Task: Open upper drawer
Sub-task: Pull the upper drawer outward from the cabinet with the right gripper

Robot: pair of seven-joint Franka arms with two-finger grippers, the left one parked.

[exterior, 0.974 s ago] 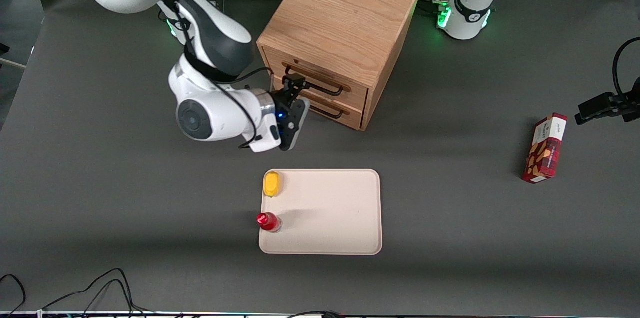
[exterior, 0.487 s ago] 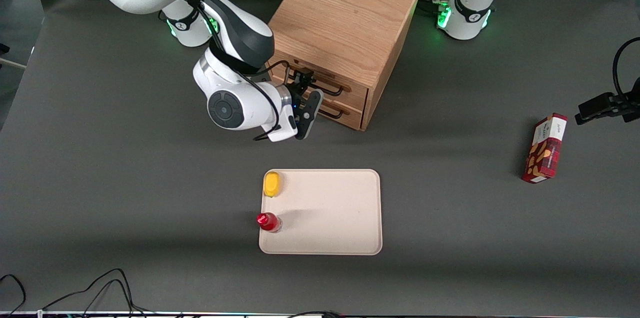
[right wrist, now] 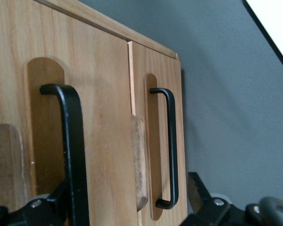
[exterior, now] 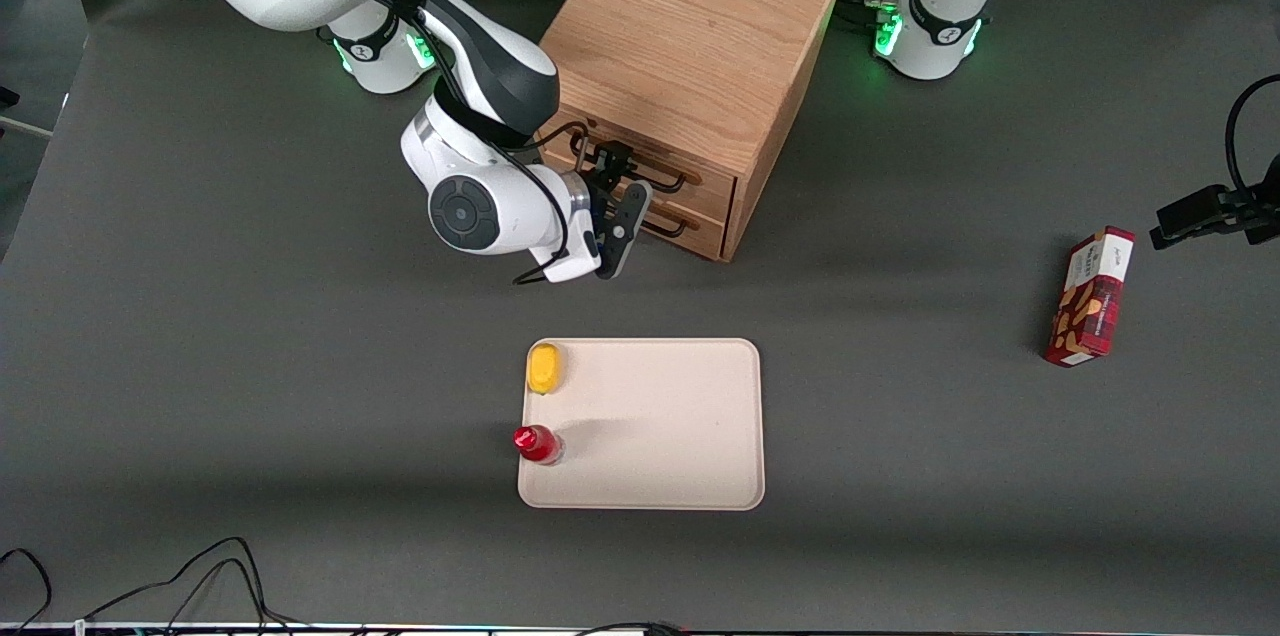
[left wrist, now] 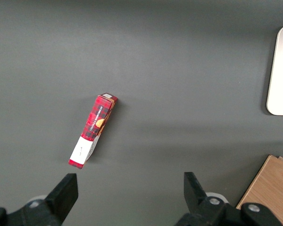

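The gripper point(exterior: 612, 166) is at the front of the oak cabinet point(exterior: 690, 46), in the upper middle of the front view, level with the upper drawer point(exterior: 640, 156). Its jaws are spread, with the drawer's black bar handle point(right wrist: 71, 150) passing between them, not clamped. The upper drawer sits flush in the cabinet, above the lower drawer point(right wrist: 160, 141) with its own black handle point(right wrist: 171, 146). On the worktop point(exterior: 200, 366), nearer the front camera, a beige tray point(exterior: 660, 426) carries a yellow piece point(exterior: 544, 368) and a red-capped bottle point(exterior: 536, 443). A red snack box point(exterior: 1090, 296) lies toward the parked arm's end.
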